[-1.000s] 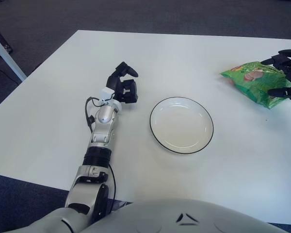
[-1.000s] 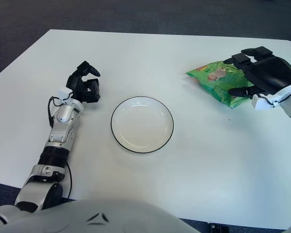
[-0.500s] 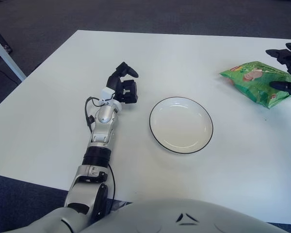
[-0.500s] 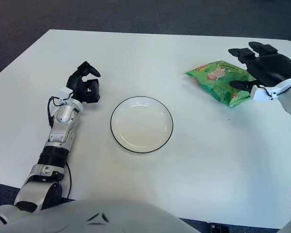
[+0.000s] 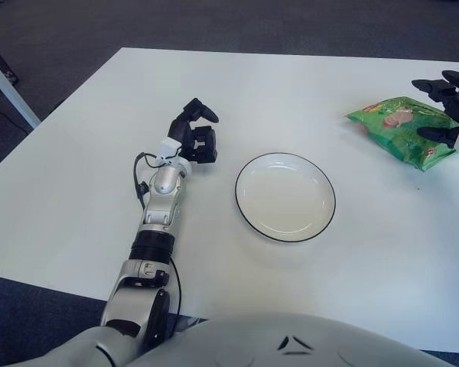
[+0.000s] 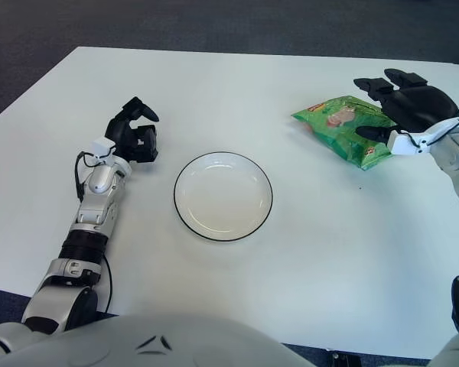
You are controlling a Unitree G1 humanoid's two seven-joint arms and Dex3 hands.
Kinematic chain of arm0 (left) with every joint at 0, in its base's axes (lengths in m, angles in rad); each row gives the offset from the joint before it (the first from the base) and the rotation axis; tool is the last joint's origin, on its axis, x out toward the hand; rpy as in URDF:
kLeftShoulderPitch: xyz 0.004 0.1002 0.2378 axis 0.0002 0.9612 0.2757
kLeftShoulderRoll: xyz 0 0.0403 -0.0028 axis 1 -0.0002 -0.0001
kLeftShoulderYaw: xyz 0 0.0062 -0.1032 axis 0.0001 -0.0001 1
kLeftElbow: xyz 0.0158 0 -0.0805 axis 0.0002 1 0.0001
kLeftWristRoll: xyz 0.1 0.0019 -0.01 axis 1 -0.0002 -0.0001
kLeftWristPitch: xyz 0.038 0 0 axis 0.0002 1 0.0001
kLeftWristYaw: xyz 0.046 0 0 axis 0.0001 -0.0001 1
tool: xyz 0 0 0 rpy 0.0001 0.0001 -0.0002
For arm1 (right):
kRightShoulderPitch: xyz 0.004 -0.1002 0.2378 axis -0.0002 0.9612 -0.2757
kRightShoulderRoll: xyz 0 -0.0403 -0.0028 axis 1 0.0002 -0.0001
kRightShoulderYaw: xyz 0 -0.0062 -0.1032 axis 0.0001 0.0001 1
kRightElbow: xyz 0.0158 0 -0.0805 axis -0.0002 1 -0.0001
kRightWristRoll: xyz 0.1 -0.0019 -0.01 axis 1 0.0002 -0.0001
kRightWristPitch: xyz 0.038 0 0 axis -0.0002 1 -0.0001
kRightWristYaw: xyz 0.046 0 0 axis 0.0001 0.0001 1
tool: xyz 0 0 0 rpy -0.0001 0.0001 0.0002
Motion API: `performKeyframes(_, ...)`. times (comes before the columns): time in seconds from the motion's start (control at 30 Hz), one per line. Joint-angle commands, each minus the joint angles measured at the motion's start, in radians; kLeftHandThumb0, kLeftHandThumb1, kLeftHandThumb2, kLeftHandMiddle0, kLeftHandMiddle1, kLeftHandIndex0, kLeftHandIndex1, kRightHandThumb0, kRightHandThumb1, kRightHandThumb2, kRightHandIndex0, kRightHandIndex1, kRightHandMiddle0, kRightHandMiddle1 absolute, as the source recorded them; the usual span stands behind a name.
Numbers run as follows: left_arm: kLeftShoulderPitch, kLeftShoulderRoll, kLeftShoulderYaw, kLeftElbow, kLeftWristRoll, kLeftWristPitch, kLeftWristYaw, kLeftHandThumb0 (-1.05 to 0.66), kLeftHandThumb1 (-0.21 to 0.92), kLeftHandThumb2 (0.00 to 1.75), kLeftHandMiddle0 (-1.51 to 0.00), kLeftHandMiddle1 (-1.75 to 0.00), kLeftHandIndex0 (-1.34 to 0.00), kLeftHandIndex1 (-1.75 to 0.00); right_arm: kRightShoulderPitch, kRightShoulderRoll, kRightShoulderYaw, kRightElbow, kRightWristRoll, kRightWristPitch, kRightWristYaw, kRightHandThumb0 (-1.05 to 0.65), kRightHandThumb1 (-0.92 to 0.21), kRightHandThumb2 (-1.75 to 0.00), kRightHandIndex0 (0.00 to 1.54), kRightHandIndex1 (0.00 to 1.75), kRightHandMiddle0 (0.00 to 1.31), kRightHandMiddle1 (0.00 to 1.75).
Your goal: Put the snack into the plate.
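In my left eye view, the crinkled green foil snack bag (image 5: 404,130) lies flat on the white worktop (image 5: 306,84), well to the right of the round white plate with a thin black rim (image 5: 285,196), which holds nothing. My black three-fingered right hand (image 5: 453,108) is cut off at the frame edge there.

In the right eye view I see that right hand (image 6: 404,107) at the bag's far right end, fingers spread wide; I think one fingertip touches the foil, but I can't be sure. My left hand (image 6: 135,136) shows left of the plate, fingers loosely curled on nothing.
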Motion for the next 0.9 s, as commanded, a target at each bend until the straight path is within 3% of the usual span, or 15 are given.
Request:
performKeyframes(0.0,0.062,-0.001,-0.001,0.030,0.005,-0.006,0.000,-0.48,0.32,1.32,-1.28,-1.75,-0.62,-1.75,-0.061,0.022,0.038,0.052,-0.012,0.001,0.011,-1.05,-0.92,-0.90,0.00,0.00,0.00,0.20)
performKeyframes(0.37,0.068,-0.003,-0.004,0.026,0.014,-0.018,-0.001,-0.48,0.32,1.32,-1.28,-1.75,-0.61,-1.75,-0.160,0.045,0.114,0.177,-0.026,-0.027,0.001,-1.05,-0.92,-0.87,0.00,0.00,0.00,0.22)
performKeyframes(0.87,0.076,-0.011,-0.007,0.012,0.015,-0.023,0.006,-0.48,0.31,1.32,-1.28,-1.75,-0.62,-1.75,-0.218,0.090,0.216,0.339,-0.064,-0.080,-0.053,-1.05,-0.92,-0.88,0.00,0.00,0.00,0.25)
